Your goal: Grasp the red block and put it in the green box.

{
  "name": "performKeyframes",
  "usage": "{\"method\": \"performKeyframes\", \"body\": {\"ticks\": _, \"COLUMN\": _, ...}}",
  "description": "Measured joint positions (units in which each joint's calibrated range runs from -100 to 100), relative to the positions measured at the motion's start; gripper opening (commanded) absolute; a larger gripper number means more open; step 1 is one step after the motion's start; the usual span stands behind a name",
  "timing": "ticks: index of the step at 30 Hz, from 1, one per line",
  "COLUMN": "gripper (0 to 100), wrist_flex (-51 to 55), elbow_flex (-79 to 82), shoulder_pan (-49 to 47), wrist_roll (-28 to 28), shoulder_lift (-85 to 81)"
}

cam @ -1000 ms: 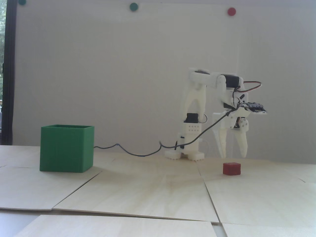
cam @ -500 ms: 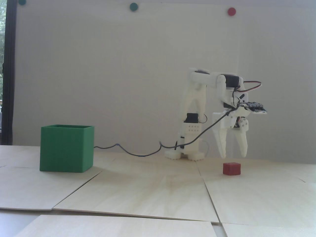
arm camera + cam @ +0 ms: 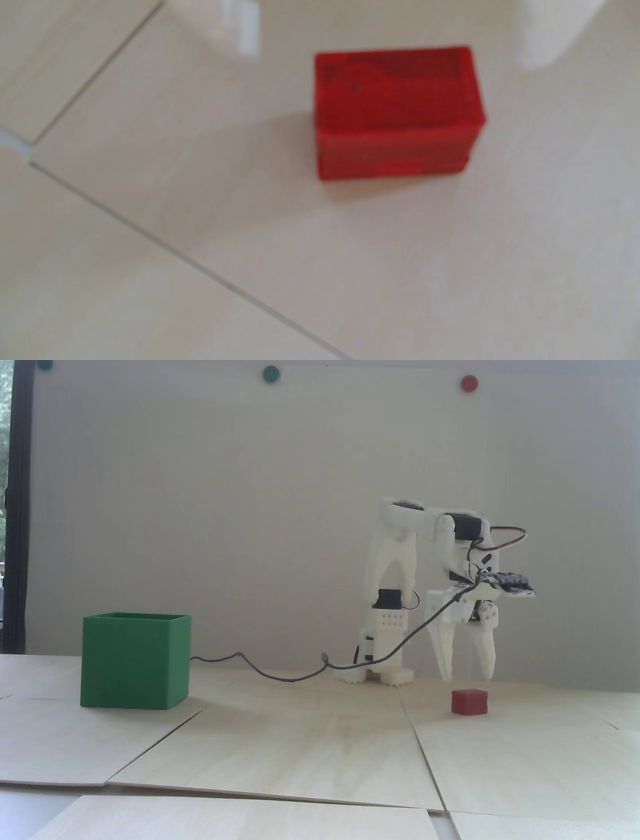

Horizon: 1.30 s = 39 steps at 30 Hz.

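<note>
In the fixed view the white arm's gripper hangs point-down just above the red block, its two fingers spread apart with nothing between them — the jaws are released and empty. Their tips stand a little higher than the block's top face and roughly straddle its width, clear of it. The block rests on the pale plywood table, on the right side of this view and in front of the arm's base. The green box stands upright on the same surface well apart to the left, its open top facing up; what lies inside cannot be seen from this low angle. A dark cable trails from behind the box across the boards to the arm and up to the small circuit board at the wrist. On the white wall behind sit a round green dot and a round red dot. The wrist view is blurred: the red block lies in the upper right on the boards, with the white fingertips showing at the top edge to either side of it — not touching it.
</note>
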Motion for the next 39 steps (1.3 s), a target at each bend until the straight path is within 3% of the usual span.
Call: {"method": "performKeyframes", "body": {"ticks": 39, "gripper": 27, "wrist_flex": 0.0, "elbow_flex": 0.0, "shoulder_pan": 0.0, "wrist_roll": 1.4, "shoulder_lift": 3.6}}
